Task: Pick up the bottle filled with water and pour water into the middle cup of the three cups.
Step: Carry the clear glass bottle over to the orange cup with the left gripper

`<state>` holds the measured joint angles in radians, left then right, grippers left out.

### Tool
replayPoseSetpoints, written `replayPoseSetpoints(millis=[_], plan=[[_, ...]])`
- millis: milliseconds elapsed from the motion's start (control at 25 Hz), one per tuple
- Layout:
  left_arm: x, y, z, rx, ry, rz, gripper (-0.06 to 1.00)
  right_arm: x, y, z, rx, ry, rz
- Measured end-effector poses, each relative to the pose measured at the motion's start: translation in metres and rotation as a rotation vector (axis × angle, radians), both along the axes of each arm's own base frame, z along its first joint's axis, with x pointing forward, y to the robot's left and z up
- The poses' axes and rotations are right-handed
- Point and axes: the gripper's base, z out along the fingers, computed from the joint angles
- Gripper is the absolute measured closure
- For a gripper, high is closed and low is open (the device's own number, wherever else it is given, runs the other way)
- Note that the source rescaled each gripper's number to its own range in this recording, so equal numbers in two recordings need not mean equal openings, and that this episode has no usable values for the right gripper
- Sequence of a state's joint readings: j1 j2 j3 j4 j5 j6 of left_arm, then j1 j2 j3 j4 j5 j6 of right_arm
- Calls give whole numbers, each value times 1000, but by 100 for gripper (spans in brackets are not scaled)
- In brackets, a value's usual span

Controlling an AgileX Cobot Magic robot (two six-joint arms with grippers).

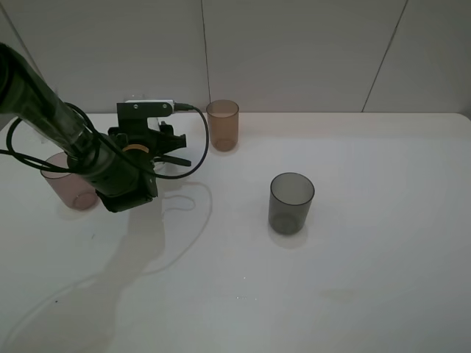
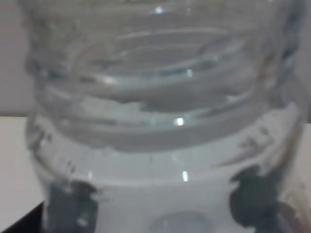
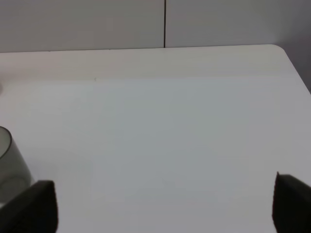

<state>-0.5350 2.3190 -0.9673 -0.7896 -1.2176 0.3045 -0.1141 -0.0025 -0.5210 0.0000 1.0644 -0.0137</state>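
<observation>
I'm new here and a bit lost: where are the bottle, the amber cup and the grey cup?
bottle point(image 2: 155, 102), left wrist view, threaded neck.
amber cup point(image 1: 222, 126), high view, side wall.
grey cup point(image 1: 291, 206), high view, side wall.

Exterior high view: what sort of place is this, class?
Probably a robotics lab test bench: a white table against a plain panelled wall, a cabled robot arm, an amber cup, a grey cup, a pink cup.

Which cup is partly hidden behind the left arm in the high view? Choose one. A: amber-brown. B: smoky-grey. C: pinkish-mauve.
C: the pinkish-mauve cup sits partly behind the left arm, while the amber-brown cup and smoky-grey cup stand in full view.
</observation>
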Motion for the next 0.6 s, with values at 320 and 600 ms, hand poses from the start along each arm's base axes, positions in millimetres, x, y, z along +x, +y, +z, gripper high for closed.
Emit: replayPoseSetpoints(millis=[320, 600], plan=[[0, 1, 0, -2, 0, 3, 94, 0, 0, 0, 0, 0, 0], [0, 1, 0, -2, 0, 3, 94, 0, 0, 0, 0, 0, 0]])
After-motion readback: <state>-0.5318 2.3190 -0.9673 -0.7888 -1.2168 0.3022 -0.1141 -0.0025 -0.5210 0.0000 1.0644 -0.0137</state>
